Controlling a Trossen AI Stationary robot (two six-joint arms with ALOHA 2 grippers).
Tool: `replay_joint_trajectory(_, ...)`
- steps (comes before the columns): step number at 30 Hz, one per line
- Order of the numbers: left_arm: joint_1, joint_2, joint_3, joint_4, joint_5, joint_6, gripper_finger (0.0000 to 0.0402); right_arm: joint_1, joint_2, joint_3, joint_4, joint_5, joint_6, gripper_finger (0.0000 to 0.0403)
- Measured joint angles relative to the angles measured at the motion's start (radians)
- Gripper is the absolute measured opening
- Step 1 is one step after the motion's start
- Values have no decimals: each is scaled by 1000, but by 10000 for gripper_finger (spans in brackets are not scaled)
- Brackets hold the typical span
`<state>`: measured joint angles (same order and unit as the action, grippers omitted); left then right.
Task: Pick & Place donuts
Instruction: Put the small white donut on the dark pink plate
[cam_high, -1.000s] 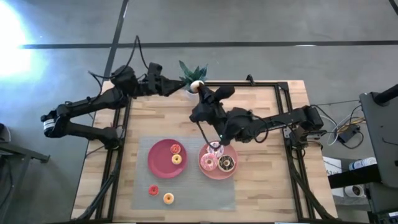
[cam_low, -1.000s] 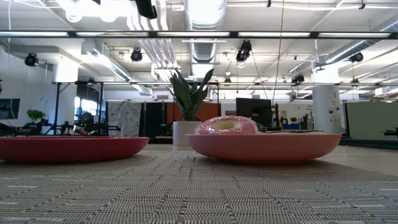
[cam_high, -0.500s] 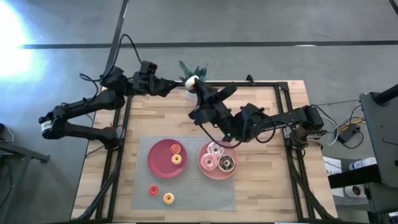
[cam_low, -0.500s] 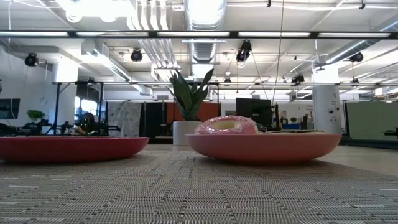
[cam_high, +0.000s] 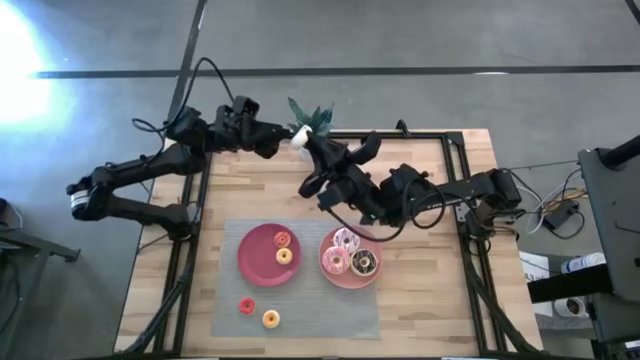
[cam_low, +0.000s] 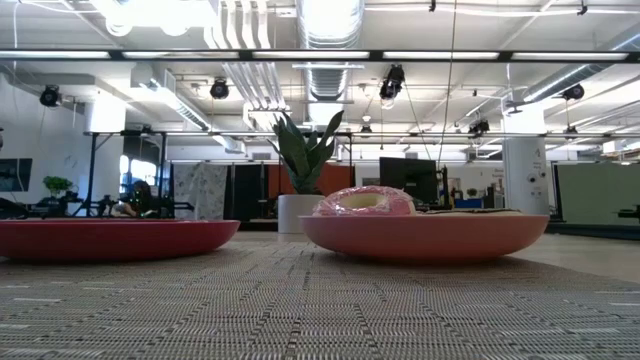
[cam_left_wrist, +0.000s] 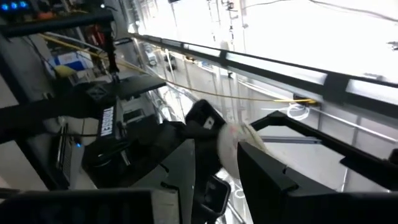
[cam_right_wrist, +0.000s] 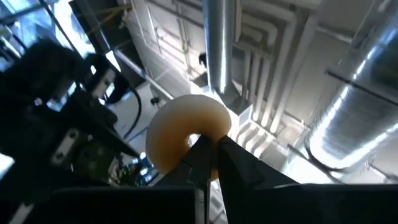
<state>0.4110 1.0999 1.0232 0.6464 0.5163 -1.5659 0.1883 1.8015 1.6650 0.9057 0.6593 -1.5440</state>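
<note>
A pale cream donut (cam_high: 299, 137) is held in the air over the table's far edge, beside the potted plant (cam_high: 312, 117). My right gripper (cam_high: 310, 146) is shut on it. My left gripper (cam_high: 283, 137) is open and faces the donut from the table's left; in the left wrist view the donut (cam_left_wrist: 239, 144) shows between the open fingers, and I cannot tell whether they touch it. The pink plate (cam_high: 340, 279) carries a sprinkled (cam_high: 345, 239), a pink (cam_high: 334, 262) and a chocolate donut (cam_high: 364, 262). The red plate (cam_high: 256, 255) carries two tiny ones. My right gripper pinches the cream donut by one stretch of its ring (cam_right_wrist: 198, 142) between the two fingers, whose tips meet at the edge of the hole. The donut (cam_right_wrist: 185, 137) is lifted clear, standing out past the fingertips toward the left gripper.
A tiny red donut (cam_high: 246, 306) and a tiny orange one (cam_high: 270, 319) lie on the grey mat (cam_high: 300, 305) near the table's near edge. The plant stands at the far edge, close behind both grippers. In the low view the red plate (cam_low: 110, 240) and the pink plate (cam_low: 425, 237) show.
My right gripper has carried the cream donut a little toward the table's left along the far edge. My left gripper has risen a little, staying beside the donut. The plates and the other donuts have stayed where they were.
</note>
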Motion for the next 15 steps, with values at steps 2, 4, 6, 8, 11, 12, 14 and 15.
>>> replay_joint_trajectory(2, 0, 15, 15, -3, 10, -16, 94, 1, 0, 0, 0, -31, 0, 13)
replay_joint_trajectory(4, 0, 33, 39, -5, 39, -34, 94, 2, 0, 0, 1, -41, 0, 13)
replay_joint_trajectory(6, -1, 53, 66, -1, 65, -44, 94, 1, 0, 0, 0, -44, 0, 13)
replay_joint_trajectory(8, -3, 75, 94, -2, 78, -48, 94, 0, 0, 0, 0, -60, 0, 13)
replay_joint_trajectory(11, -3, 111, 139, -5, 116, -51, 94, 0, 0, 0, 1, -81, -2, 13)
replay_joint_trajectory(12, -3, 120, 151, -6, 131, -51, 94, 0, 0, 0, 1, -83, -3, 13)
replay_joint_trajectory(14, -4, 129, 169, -6, 151, -51, 94, 0, 0, 0, 1, -85, -5, 13)
replay_joint_trajectory(15, -4, 132, 176, -3, 159, -51, 94, -1, 0, 0, 3, -85, -8, 13)
